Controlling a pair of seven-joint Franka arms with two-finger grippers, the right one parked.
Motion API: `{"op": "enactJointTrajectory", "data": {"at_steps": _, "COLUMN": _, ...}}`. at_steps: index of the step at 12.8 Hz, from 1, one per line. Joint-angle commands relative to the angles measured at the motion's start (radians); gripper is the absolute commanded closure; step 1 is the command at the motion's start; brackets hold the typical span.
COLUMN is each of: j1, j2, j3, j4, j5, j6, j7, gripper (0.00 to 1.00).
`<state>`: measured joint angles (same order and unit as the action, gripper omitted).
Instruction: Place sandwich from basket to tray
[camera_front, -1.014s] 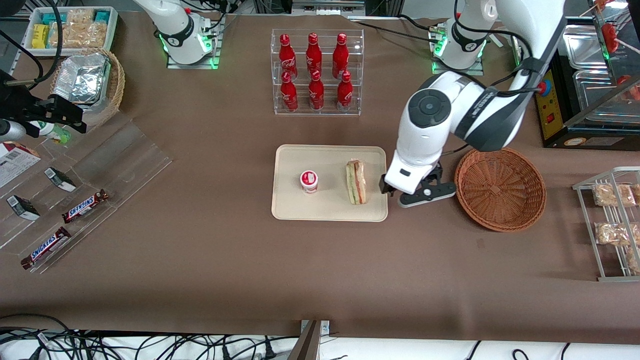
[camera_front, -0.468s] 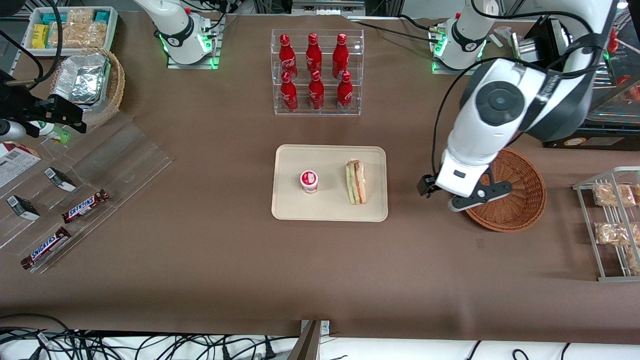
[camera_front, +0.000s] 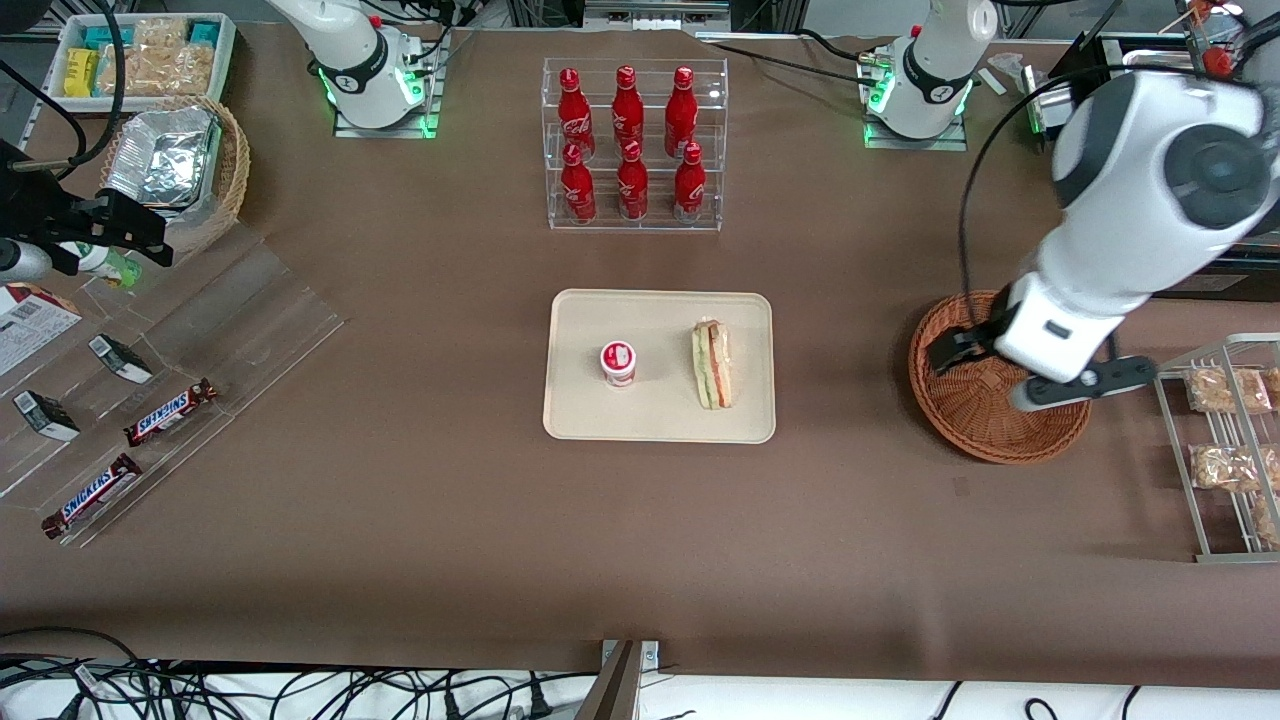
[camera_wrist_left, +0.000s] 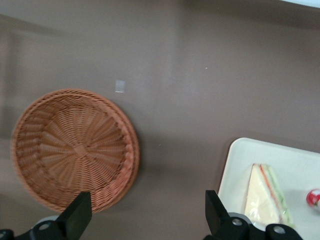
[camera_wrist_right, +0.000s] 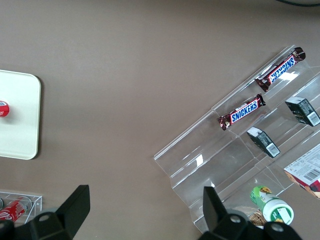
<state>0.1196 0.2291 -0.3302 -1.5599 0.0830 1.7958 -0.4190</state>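
Observation:
The sandwich (camera_front: 713, 365) (camera_wrist_left: 265, 197), a clear-wrapped wedge with red and green filling, lies on the cream tray (camera_front: 660, 420) (camera_wrist_left: 235, 165). The round reddish-brown wicker basket (camera_front: 1000, 435) (camera_wrist_left: 75, 150) stands toward the working arm's end of the table, and nothing shows inside it. My gripper (camera_front: 962, 347) (camera_wrist_left: 145, 216) hangs well above the basket, over the part of its rim nearest the tray. It is open, its fingers spread wide with nothing between them. It is far from the sandwich.
A small red-and-white cup (camera_front: 618, 362) shares the tray. A clear rack of red cola bottles (camera_front: 633, 145) stands farther from the front camera than the tray. A wire rack of tan snacks (camera_front: 1215, 450) is beside the basket. Snickers bars (camera_front: 170, 410) lie toward the parked arm's end.
My arm has swung from beside the tray's edge toward the working arm's end, and now hangs over the basket. The sandwich has stayed on the tray.

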Motion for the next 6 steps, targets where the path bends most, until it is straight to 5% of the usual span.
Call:
{"op": "enactJointTrajectory", "data": {"at_steps": 1, "j1": -0.040, "j2": -0.100, "j3": 0.103, "j4": -0.022, "j5": -0.066, "j6": -0.093, "j7": 0.181, "gripper": 0.00}}
{"op": "enactJointTrajectory", "data": {"at_steps": 6, "j1": -0.054, "j2": -0.165, "j3": 0.174, "j4": -0.012, "j5": -0.097, "j6": -0.217, "j7": 0.417, "gripper": 0.00}}
